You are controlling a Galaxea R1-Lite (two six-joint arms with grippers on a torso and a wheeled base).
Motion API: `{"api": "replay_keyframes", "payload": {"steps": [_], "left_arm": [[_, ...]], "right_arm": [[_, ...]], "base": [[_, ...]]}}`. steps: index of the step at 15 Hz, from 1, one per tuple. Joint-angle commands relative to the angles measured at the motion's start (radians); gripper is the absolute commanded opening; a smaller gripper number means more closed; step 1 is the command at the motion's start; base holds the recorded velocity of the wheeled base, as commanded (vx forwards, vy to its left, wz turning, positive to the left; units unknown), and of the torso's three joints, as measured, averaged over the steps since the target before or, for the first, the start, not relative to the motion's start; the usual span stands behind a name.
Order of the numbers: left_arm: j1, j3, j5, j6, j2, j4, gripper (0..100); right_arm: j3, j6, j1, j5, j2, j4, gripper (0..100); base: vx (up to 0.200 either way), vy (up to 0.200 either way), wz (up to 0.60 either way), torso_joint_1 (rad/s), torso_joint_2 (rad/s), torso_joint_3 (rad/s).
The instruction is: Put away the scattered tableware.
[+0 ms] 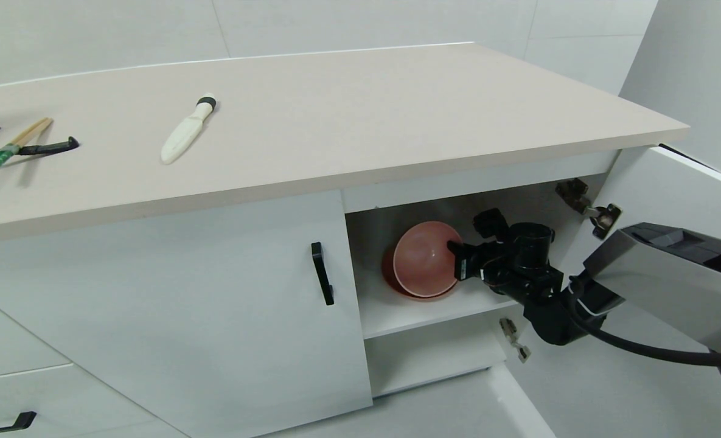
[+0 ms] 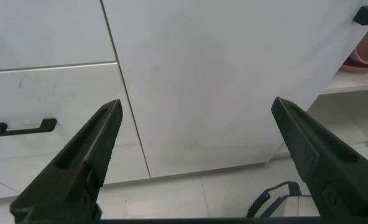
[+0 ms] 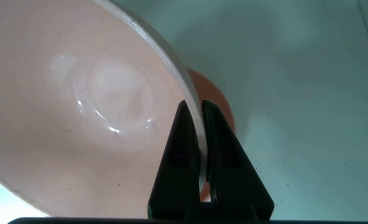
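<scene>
A pink bowl (image 1: 424,258) is tilted on its side inside the open cabinet, over a darker orange bowl (image 1: 389,281) that rests on the shelf (image 1: 409,316). My right gripper (image 1: 457,258) reaches into the cabinet from the right and is shut on the pink bowl's rim. In the right wrist view the fingers (image 3: 185,146) pinch the pink bowl's (image 3: 97,93) thin rim, with the orange bowl (image 3: 214,93) behind it. My left gripper (image 2: 196,106) hangs open low in front of the closed cabinet doors, holding nothing.
On the countertop (image 1: 366,109) lie a white knife-like utensil (image 1: 187,131), a wooden utensil (image 1: 16,143) and a black-handled one (image 1: 38,148) at the far left. The cabinet's left door with its black handle (image 1: 322,274) is closed; the right door (image 1: 670,194) stands open.
</scene>
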Motion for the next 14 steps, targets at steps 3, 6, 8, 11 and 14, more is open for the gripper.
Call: {"api": "replay_keyframes", "payload": {"steps": [3, 6, 8, 11, 14], "left_arm": [[0.000, 0.000, 0.000, 0.000, 0.001, -0.001, 100], [0.000, 0.000, 0.000, 0.000, 0.001, -0.001, 100], [0.000, 0.000, 0.000, 0.000, 0.001, -0.001, 100], [0.000, 0.000, 0.000, 0.000, 0.001, -0.001, 100], [0.000, 0.000, 0.000, 0.000, 0.001, -0.001, 100]], "right_arm": [[0.007, -0.010, 0.000, 0.000, -0.002, -0.015, 100], [0.029, -0.010, 0.008, -0.002, -0.021, -0.041, 100], [0.075, -0.010, 0.026, 0.000, -0.064, -0.069, 100], [0.214, -0.014, 0.065, 0.000, -0.150, -0.161, 100], [0.475, -0.088, 0.143, 0.000, -0.318, -0.291, 100]], "base": [[0.000, 0.000, 0.00, 0.000, 0.00, 0.000], [0.000, 0.000, 0.00, 0.000, 0.00, 0.000], [0.000, 0.000, 0.00, 0.000, 0.00, 0.000], [0.000, 0.000, 0.00, 0.000, 0.00, 0.000], [0.000, 0.000, 0.00, 0.000, 0.00, 0.000]]}}
